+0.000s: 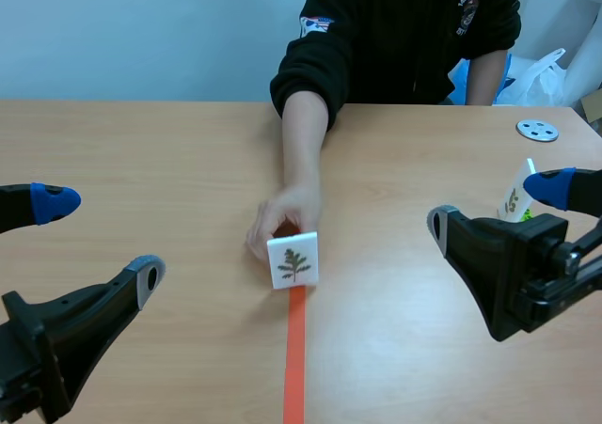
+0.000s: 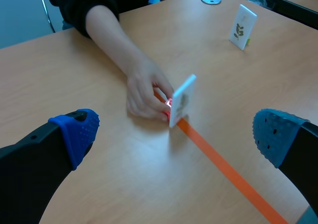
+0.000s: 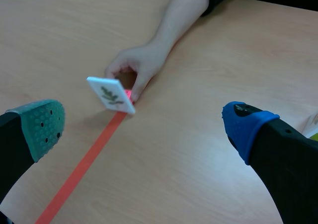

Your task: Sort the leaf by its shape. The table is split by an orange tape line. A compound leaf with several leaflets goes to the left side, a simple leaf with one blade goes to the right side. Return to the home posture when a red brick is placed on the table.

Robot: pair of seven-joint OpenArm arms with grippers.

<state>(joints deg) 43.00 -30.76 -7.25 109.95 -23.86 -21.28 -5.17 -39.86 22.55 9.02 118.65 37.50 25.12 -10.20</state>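
A white card (image 1: pixel 293 260) printed with a compound leaf of several leaflets stands upright at the far end of the orange tape line (image 1: pixel 295 358). A person's hand (image 1: pixel 277 219) holds it from behind. The left wrist view shows the card (image 2: pixel 181 101) edge-on ahead of my left gripper (image 2: pixel 174 134), with a small red glow at its foot by the fingers. My left gripper (image 1: pixel 99 241) hangs open at the near left, far from the card. My right gripper (image 1: pixel 494 206) is open at the right. In the right wrist view the card (image 3: pixel 111 95) stands ahead of that gripper (image 3: pixel 144 127).
A second white leaf card (image 1: pixel 514 196) stands on the right side, just behind my right gripper, and it also shows in the left wrist view (image 2: pixel 242 26). A grey disc (image 1: pixel 537 130) lies at the far right. The person's forearm (image 1: pixel 304 142) stretches across the far middle.
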